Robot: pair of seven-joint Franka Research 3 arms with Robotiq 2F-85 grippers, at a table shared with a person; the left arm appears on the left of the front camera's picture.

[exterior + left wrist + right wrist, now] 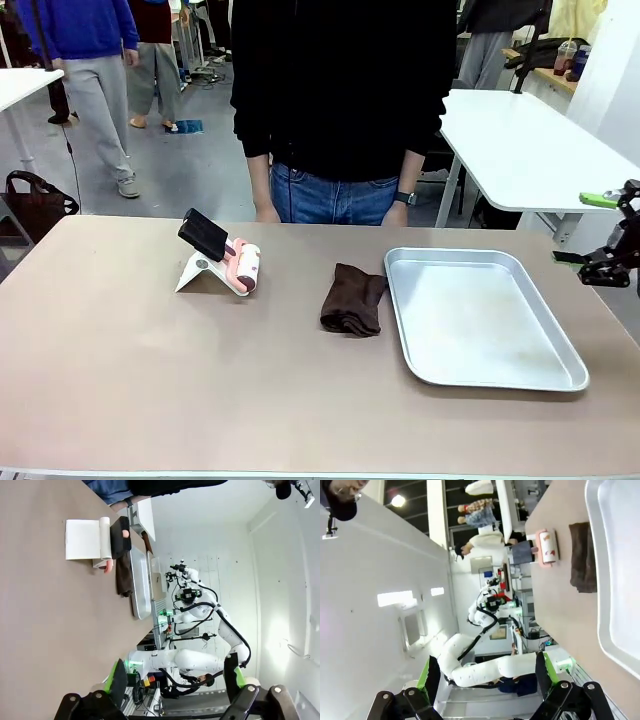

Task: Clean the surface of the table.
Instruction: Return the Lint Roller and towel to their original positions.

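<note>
**Both grippers spread, nothing held, table set with roller, cloth and tray**

The right gripper (598,230) hangs off the table's right edge with its green-padded fingers spread apart on nothing; in its own wrist view the right gripper (487,672) shows the same wide gap. The left gripper (177,677) likewise stands with jaws wide apart and bare. The table (150,380) spans the front view, beige-brown. On it lie a silver tray (560,375) at right, a folded brown cloth (353,300) just beside the tray's left rim, and a lint roller (225,257) on its white stand further left. A person (340,100) in black stands at the far edge
</note>
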